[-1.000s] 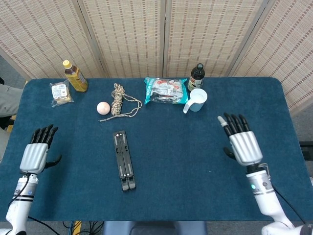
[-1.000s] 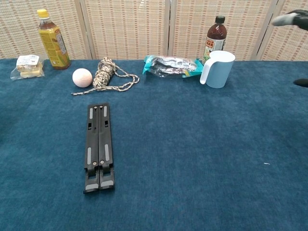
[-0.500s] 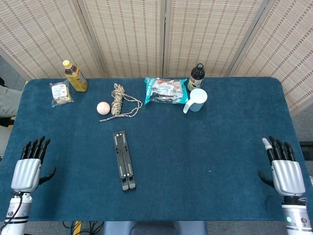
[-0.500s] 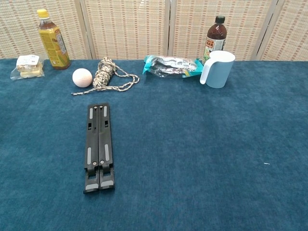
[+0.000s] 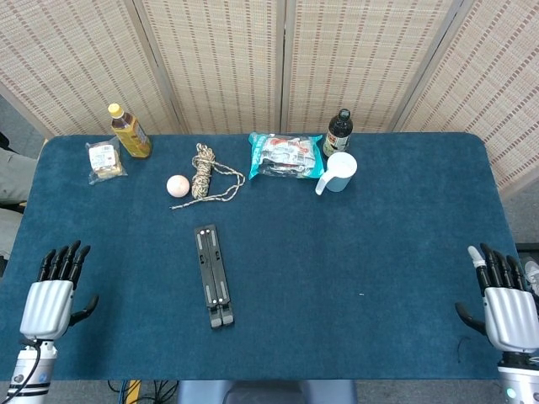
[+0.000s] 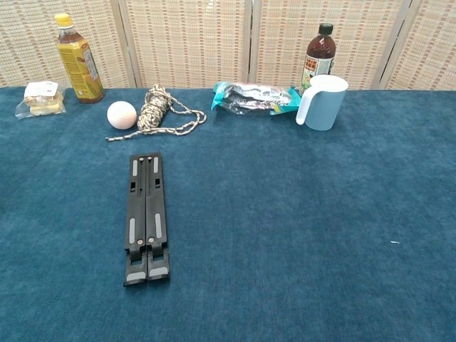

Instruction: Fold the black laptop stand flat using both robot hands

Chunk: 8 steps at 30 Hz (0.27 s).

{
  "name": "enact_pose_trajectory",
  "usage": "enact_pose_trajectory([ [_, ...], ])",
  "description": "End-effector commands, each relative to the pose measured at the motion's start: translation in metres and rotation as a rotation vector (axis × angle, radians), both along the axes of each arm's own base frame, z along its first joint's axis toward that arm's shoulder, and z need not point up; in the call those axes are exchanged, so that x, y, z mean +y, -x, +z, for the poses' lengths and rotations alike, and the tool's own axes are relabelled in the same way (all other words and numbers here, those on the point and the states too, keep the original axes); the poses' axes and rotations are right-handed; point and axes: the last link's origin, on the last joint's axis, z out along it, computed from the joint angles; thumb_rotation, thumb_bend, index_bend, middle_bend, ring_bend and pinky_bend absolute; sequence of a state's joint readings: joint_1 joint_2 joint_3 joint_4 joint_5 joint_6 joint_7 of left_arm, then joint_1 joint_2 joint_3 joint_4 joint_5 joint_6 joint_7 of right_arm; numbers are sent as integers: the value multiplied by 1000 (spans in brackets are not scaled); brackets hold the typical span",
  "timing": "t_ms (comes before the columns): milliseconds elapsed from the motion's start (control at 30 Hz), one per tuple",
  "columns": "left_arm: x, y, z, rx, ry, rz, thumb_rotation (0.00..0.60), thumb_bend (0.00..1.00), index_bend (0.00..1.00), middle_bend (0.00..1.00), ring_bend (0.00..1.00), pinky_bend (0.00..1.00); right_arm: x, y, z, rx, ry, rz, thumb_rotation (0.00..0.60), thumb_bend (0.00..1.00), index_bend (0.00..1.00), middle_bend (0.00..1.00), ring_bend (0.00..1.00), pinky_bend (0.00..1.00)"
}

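The black laptop stand (image 5: 212, 274) lies folded flat on the blue table, its two bars side by side, left of centre; the chest view shows the laptop stand (image 6: 146, 216) lengthwise with grey pads. My left hand (image 5: 52, 296) hovers at the table's near left corner, fingers straight and apart, holding nothing. Far from the stand, my right hand (image 5: 505, 301) is at the near right corner, likewise spread and empty. Neither hand appears in the chest view.
Along the back stand a yellow tea bottle (image 5: 129, 130), a small snack packet (image 5: 104, 159), a pink ball (image 5: 178, 186), a coil of rope (image 5: 205, 172), a teal food bag (image 5: 285, 155), a dark bottle (image 5: 338, 131) and a light blue mug (image 5: 340, 172).
Both hands have drawn back toward the near table edge and outward, the right one much farther. The stand has not moved.
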<state>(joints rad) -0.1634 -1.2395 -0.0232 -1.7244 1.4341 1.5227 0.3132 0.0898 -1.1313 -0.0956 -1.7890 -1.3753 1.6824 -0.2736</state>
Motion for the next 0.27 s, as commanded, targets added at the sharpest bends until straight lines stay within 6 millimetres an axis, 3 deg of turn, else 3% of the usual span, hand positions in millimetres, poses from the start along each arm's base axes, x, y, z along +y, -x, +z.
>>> enact_pose_trajectory([
  [33,2,-1,0,-2,0,-4,600,250,34,0,0,0,4,0,3,-3,17,-2,600,143,0,0,0,0],
  [267,8,-3,-2,-8,4,-20,600,250,35,0,0,0,10,2,6,-11,33,-19,600,143,0,0,0,0],
])
